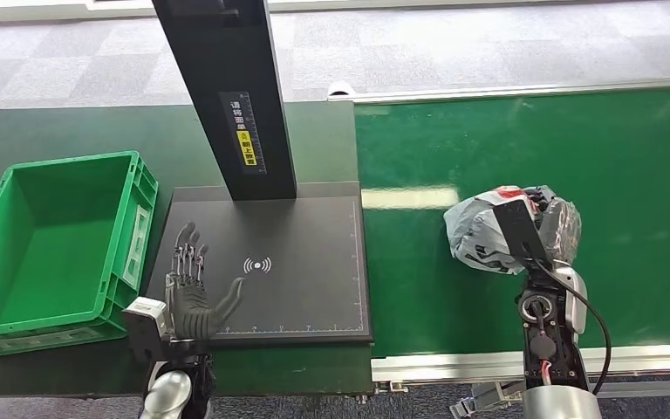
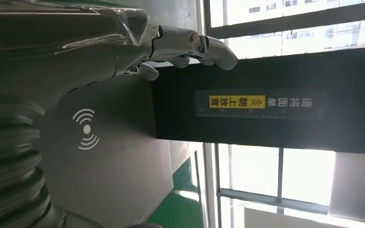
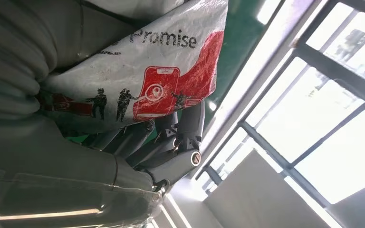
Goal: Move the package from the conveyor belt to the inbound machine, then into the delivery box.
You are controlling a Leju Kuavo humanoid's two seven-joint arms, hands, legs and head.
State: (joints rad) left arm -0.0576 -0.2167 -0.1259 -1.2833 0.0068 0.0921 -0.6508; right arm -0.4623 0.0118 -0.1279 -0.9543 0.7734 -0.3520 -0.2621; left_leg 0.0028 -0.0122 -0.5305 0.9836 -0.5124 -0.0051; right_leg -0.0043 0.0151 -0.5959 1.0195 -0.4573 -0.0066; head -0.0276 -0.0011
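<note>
a: where's the crumpled grey plastic mail package with red print (image 1: 499, 229)?

b: at the green conveyor belt (image 1: 628, 175), off to the right of the flat black scanning platform of the inbound machine (image 1: 305, 271). the right hand (image 3: 166, 142) is at it, fingers curled against the bag, but i cannot tell whether they have actually clamped it.

a: and the left hand (image 1: 194, 297)?

b: hovering over that platform's near left corner, fingers spread, holding nothing. the green plastic delivery crate (image 1: 57, 240) sits just left of the platform.

a: so the step?

b: i'd judge the pickup. next calls for a carry leftward onto the platform.
</note>
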